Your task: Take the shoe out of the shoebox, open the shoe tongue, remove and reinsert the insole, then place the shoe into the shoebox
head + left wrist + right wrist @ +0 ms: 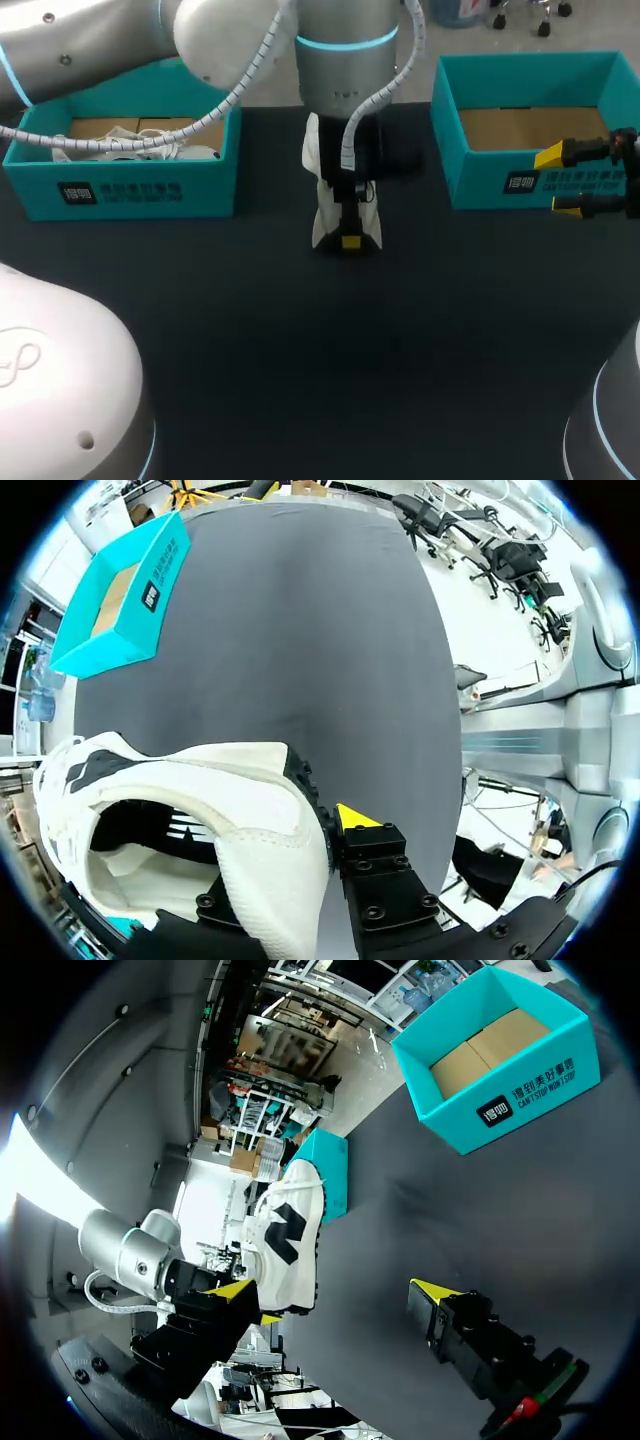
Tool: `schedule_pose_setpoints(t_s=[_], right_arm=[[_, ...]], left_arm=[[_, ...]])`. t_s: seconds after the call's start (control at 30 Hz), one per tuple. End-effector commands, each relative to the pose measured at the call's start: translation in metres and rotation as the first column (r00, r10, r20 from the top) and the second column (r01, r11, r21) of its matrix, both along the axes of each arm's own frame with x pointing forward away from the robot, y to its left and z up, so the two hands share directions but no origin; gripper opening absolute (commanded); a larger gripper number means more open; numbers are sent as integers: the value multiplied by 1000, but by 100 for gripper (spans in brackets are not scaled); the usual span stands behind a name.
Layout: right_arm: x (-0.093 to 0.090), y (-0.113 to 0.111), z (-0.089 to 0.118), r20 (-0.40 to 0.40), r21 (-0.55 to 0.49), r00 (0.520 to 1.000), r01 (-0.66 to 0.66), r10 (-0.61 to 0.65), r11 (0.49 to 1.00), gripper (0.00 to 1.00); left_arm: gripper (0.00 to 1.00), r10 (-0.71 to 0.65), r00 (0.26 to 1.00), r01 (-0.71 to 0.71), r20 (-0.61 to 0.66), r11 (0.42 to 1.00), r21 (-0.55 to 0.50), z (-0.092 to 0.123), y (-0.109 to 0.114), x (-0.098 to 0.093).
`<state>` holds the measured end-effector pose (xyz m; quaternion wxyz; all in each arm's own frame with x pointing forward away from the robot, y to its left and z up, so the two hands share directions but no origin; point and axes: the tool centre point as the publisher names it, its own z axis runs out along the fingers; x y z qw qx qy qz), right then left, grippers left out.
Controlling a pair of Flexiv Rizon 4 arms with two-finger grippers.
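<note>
Tabletop (300, 350) bears 2 teal shoeboxes (130, 190) (480, 178), left hand (348, 240) gripping white shoe (322, 222).

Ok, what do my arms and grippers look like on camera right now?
The left arm is rounded and silver-grey, with a glowing cyan ring and a white corrugated cable running along it. The right arm shows a grey housing with a cyan edge light. The left gripper and right gripper have blocky black fingers with bright yellow tips.

A dark table (300, 360) (matte, maybe cloth-covered) fills the view; a teal box (130, 190) at left holds something white (110, 145).
</note>
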<state>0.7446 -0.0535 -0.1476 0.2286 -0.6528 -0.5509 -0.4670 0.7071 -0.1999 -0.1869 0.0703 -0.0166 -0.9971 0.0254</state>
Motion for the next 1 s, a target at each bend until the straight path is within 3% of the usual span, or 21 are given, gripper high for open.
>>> schedule_pose_setpoints(t_s=[0.03, 0.53, 1.0], right_arm=[[-1, 0, 0, -3, -4, 1000, 2, -2, 1000, 100], [-1, 0, 0, -3, -4, 1000, 2, -2, 1000, 100], [-1, 0, 0, -3, -4, 1000, 2, -2, 1000, 100]], left_arm=[[0, 22, 999, -23, 25, 1000, 6, 34, 5, 0], [0, 15, 1000, -15, 21, 1000, -1, 33, 4, 0], [0, -1, 1000, 1, 3, 1000, -7, 38, 79, 16]])
